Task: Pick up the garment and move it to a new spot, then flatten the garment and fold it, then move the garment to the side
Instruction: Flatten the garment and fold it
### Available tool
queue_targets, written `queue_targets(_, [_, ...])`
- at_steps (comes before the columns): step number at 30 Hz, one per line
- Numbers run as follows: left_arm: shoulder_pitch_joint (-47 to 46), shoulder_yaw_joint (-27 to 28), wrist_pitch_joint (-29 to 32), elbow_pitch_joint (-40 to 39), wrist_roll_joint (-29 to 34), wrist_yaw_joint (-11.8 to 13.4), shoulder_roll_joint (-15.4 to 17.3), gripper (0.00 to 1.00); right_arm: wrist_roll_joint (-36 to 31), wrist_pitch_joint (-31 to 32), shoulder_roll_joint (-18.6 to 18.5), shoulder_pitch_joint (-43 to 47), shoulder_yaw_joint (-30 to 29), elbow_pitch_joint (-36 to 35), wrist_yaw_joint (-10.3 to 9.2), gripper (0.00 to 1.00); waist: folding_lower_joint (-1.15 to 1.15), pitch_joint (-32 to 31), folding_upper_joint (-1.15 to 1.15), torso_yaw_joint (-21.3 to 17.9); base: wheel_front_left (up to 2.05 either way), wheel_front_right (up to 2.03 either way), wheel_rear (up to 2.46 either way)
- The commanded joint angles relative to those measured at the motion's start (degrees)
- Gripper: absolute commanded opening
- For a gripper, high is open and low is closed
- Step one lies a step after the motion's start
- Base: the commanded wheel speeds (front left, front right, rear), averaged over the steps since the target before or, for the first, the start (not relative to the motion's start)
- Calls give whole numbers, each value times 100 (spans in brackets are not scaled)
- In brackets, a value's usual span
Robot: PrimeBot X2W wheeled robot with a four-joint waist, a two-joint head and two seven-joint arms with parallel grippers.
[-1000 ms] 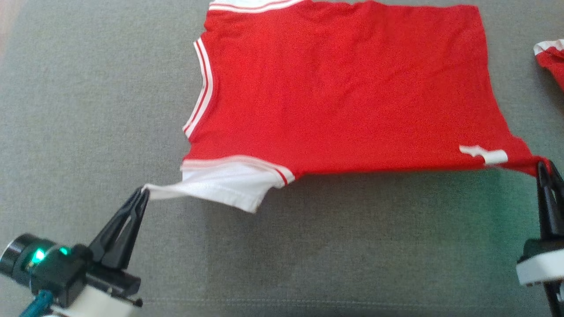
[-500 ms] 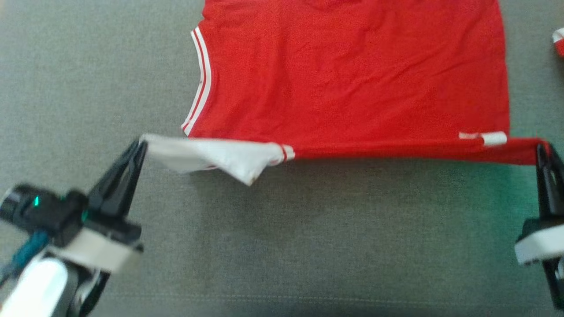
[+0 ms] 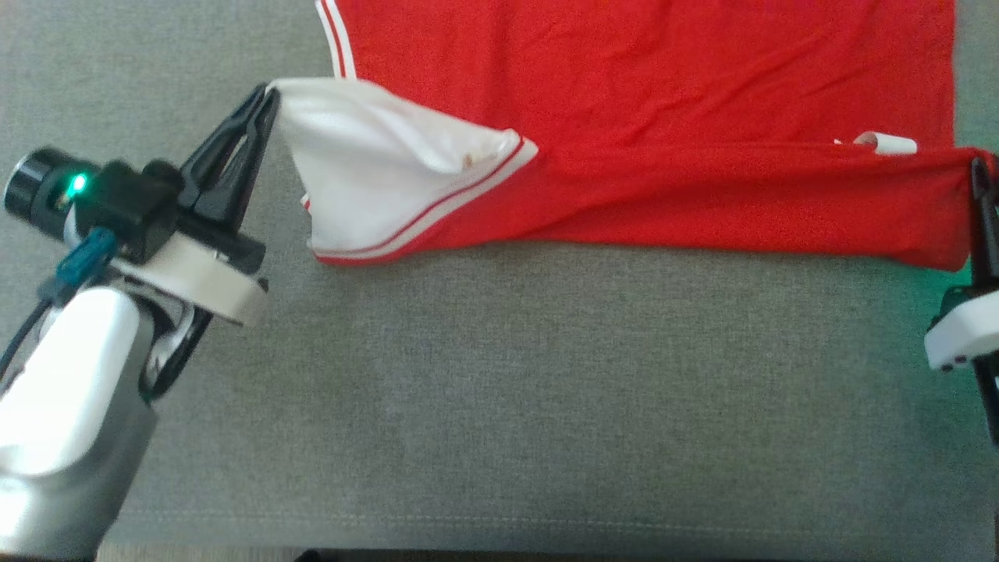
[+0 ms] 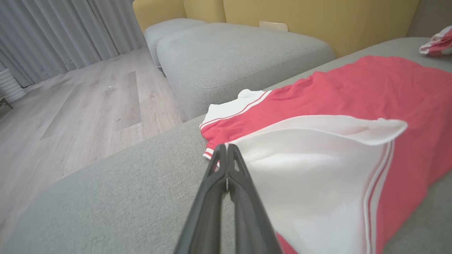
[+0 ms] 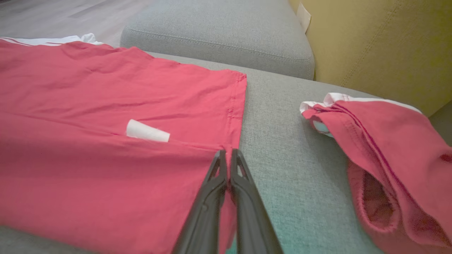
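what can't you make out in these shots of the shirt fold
- red shirt, far side: head view, cut off by the top edge.
- right gripper, body: head view, cut off by the right edge.
- white tag, print: right wrist view, too small.
- second red garment: right wrist view, cut off by the right edge.

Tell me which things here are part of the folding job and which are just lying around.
Part of the job: red shirt, pinched at its white sleeve by the left hand and at its hem corner by the right hand; grey seat it lies on.
Just lying about: second red garment, grey cushion, yellow backrest.
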Motion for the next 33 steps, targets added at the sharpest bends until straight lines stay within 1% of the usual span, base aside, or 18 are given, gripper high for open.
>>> queue_targets(1, [-358,151,-32,33,103,-49,214,0,21,59,-150,-137,101,-95,37,0,0,100,0,-19,0,0,0])
queue_targets(8, [-939,-31,-144,550,260,-131,177,0,21,45,-209,-499,177,86,37,0,0,251,0,-55,0,0,0])
queue_targets(13, [-1115,-78,-201,858,367,-131,153,0,33,-108,-272,-713,295,268,37,0,0,309,0,-88,0,0,0])
queue_targets(14, [-1144,-57,-214,965,376,-97,132,0,58,-181,-308,-779,399,354,37,64,0,305,0,-102,0,0,0])
queue_targets(15, [-1150,-37,-219,1014,371,-73,117,19,76,-211,-320,-806,451,399,37,100,0,292,0,-111,0,0,0])
queue_targets(16, [-1146,-13,-224,1061,359,-46,98,82,96,-264,-330,-847,464,454,37,100,0,274,0,-121,0,0,0])
queue_targets(17, [-1136,0,-228,1093,357,-19,76,100,100,-334,-349,-882,478,497,37,100,0,246,0,-126,0,0,0])
queue_targets(20, [-1011,87,-235,1085,282,63,20,100,73,-581,-351,-910,536,486,37,100,0,109,0,-155,0,0,0])
queue_targets(23, [-642,341,-238,871,83,341,-47,100,49,-787,-157,-796,560,270,37,100,0,-97,0,-189,0,0,0])
queue_targets(27, [359,678,-160,402,-569,653,-309,100,44,-902,208,-431,648,-41,37,100,0,-361,0,-209,0,0,0])
queue_targets(30, [1178,697,96,10,-1038,746,-528,100,60,-954,443,-175,667,-202,37,100,0,-473,0,-218,0,0,0])
queue_targets(33, [1792,613,331,-264,-1308,830,-673,100,76,-990,614,23,640,-277,37,100,0,-531,0,-227,0,0,0])
